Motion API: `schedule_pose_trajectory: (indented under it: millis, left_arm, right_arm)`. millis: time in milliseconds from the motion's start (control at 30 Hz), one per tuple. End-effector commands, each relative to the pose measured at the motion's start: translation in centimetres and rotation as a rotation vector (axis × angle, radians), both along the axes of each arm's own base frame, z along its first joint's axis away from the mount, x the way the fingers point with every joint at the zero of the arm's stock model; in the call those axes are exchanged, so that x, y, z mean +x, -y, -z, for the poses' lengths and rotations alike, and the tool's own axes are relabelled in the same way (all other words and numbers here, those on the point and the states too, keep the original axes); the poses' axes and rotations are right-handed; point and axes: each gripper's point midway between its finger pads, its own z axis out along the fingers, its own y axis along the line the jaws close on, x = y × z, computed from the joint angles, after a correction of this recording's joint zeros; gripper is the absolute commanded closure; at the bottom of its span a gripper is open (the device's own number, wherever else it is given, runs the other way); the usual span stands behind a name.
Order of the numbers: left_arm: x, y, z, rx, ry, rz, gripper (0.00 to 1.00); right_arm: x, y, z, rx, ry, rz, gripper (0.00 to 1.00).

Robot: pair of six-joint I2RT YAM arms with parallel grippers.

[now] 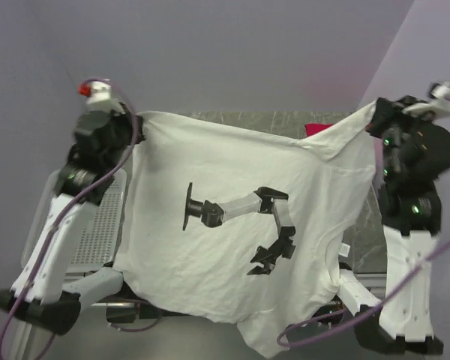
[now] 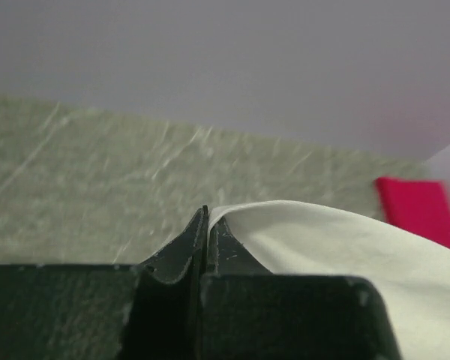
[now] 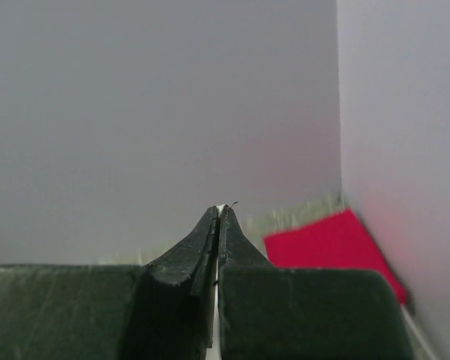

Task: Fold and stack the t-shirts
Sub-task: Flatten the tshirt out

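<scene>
The white t-shirt (image 1: 232, 225) with a black robot-arm print hangs spread between both arms above the table. My left gripper (image 1: 139, 118) is shut on its upper left corner; the cloth (image 2: 345, 240) streams right from the closed fingers (image 2: 207, 225). My right gripper (image 1: 375, 112) is shut on the upper right corner; a thin white edge shows between its jaws (image 3: 220, 214). The folded red t-shirt (image 1: 317, 129) lies at the back right of the table, mostly hidden behind the white one. It also shows in the left wrist view (image 2: 420, 210) and the right wrist view (image 3: 326, 244).
A white mesh basket (image 1: 101, 225) stands at the left of the table, partly behind the left arm. The marbled green tabletop (image 1: 247, 118) shows at the back. Purple-grey walls close in behind and at the right.
</scene>
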Motion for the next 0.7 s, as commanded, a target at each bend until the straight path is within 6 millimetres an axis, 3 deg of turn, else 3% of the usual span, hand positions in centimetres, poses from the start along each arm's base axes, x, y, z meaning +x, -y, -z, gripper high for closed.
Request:
schedule_pose_trajectory:
  millis: [0, 33, 67, 133, 167, 200, 233, 267, 333, 367, 400, 467, 567, 600, 633, 667]
  left_arm:
    - [4.6, -0.8, 7.4, 0.07, -0.132, -0.103, 0.99]
    - [5.6, -0.9, 8.0, 0.066, -0.142, -0.118, 0.99]
    - [7.5, -0.7, 11.6, 0.08, -0.206, -0.129, 0.99]
    - [9.4, -1.9, 14.9, 0.067, -0.268, -0.181, 0.99]
    - [10.2, -2.3, 16.7, 0.066, -0.299, -0.195, 0.99]
    - [11.7, -3.3, 19.3, 0.056, -0.346, -0.228, 0.99]
    - [12.4, -3.7, 20.5, 0.051, -0.368, -0.236, 0.99]
    - [13.5, -4.7, 23.0, 0.052, -0.421, -0.258, 0.99]
    - [14.9, -5.0, 25.0, 0.046, -0.455, -0.253, 0.99]
    - [15.8, -4.9, 25.5, 0.038, -0.465, -0.238, 0.99]
    - [16.6, -5.4, 28.1, 0.041, -0.521, -0.244, 0.99]
    - [18.3, -5.5, 30.6, 0.034, -0.579, -0.219, 0.99]
    - [20.1, -5.7, 31.5, 0.022, -0.611, -0.194, 0.99]
    - [20.5, -6.0, 32.8, 0.023, -0.637, -0.194, 0.99]
    - [21.2, -6.1, 32.2, 0.024, -0.624, -0.193, 0.99]
    - [21.5, -6.6, 33.0, 0.025, -0.641, -0.2, 0.99]
  right_arm:
    - [8.0, -0.5, 6.9, 0.01, -0.156, -0.046, 1.0]
    - [9.4, -0.5, 8.4, 0.011, -0.186, -0.052, 1.0]
    - [12.2, -0.7, 12.0, 0.016, -0.271, -0.064, 1.0]
    - [15.1, -0.9, 14.6, 0.019, -0.312, -0.08, 1.0]
    - [17.6, -0.9, 18.1, 0.023, -0.385, -0.084, 1.0]
    - [19.0, -0.9, 19.0, 0.024, -0.387, -0.086, 1.0]
    - [20.2, -1.0, 20.3, 0.024, -0.41, -0.093, 1.0]
    - [22.5, -1.0, 22.8, 0.026, -0.459, -0.099, 1.0]
    - [24.7, -1.2, 25.2, 0.028, -0.502, -0.107, 1.0]
    - [26.6, -1.3, 27.6, 0.031, -0.546, -0.113, 1.0]
    - [27.6, -1.2, 28.7, 0.035, -0.563, -0.115, 1.0]
    - [30.2, -1.5, 31.4, 0.038, -0.614, -0.131, 1.0]
    - [32.5, -1.6, 33.8, 0.029, -0.654, -0.145, 1.0]
    - [33.0, -1.7, 34.1, 0.026, -0.654, -0.148, 1.0]
    - [33.4, -1.7, 34.2, 0.028, -0.657, -0.153, 1.0]
    - [34.2, -1.9, 34.4, 0.031, -0.664, -0.16, 1.0]
